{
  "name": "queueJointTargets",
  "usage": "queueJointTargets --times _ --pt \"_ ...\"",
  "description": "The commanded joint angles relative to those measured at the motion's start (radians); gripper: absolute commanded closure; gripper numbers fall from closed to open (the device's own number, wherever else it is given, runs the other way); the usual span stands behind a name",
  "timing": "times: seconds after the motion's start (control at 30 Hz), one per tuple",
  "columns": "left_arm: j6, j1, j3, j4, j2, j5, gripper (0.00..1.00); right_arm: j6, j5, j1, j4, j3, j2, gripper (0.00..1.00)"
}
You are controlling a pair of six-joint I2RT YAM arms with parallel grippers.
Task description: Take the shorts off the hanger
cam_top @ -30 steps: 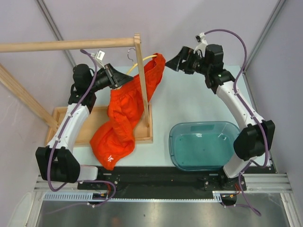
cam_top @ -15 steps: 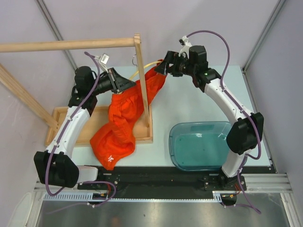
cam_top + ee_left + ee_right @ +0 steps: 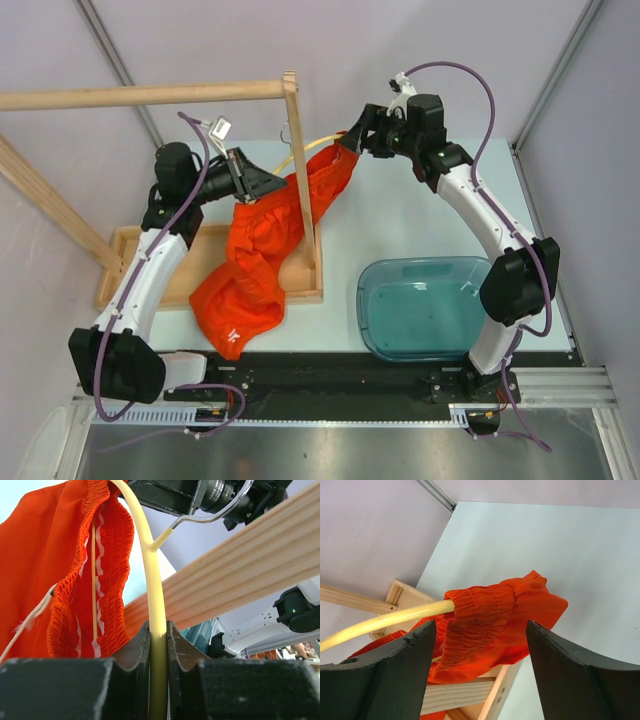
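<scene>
The orange-red shorts (image 3: 262, 240) hang from the pale-yellow hanger (image 3: 312, 143) and drape down over the wooden rack's base. My left gripper (image 3: 262, 183) is shut on the hanger's left arm; in the left wrist view the yellow rod (image 3: 152, 580) runs up between the closed jaws (image 3: 158, 635), with the gathered waistband (image 3: 65, 575) to its left and the silver hook (image 3: 210, 517) above. My right gripper (image 3: 350, 140) is open at the hanger's right end. In the right wrist view the waistband end (image 3: 490, 617) on the hanger (image 3: 385, 620) lies between the spread fingers (image 3: 480, 630), untouched.
The rack's upright post (image 3: 303, 170) stands just in front of the shorts, its rail (image 3: 140, 95) running left. The rack's wooden base tray (image 3: 130, 255) lies at the left. A teal tub (image 3: 432, 305) sits on the table at the front right.
My right gripper has moved left and now sits open around the shorts' right end on the hanger. My left gripper has shifted slightly right, still holding the hanger.
</scene>
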Motion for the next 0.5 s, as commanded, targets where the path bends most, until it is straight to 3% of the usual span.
queueJointTargets --times 0.0,0.47 --pt "0.048 -0.003 0.002 0.05 -0.055 0.058 1.0 -0.019 0.013 0.0 0.04 0.011 -0.002 0.24" --pt "0.031 -0.003 -0.026 0.084 -0.069 0.1 1.0 0.019 -0.019 0.0 0.15 -0.07 -0.025 0.46"
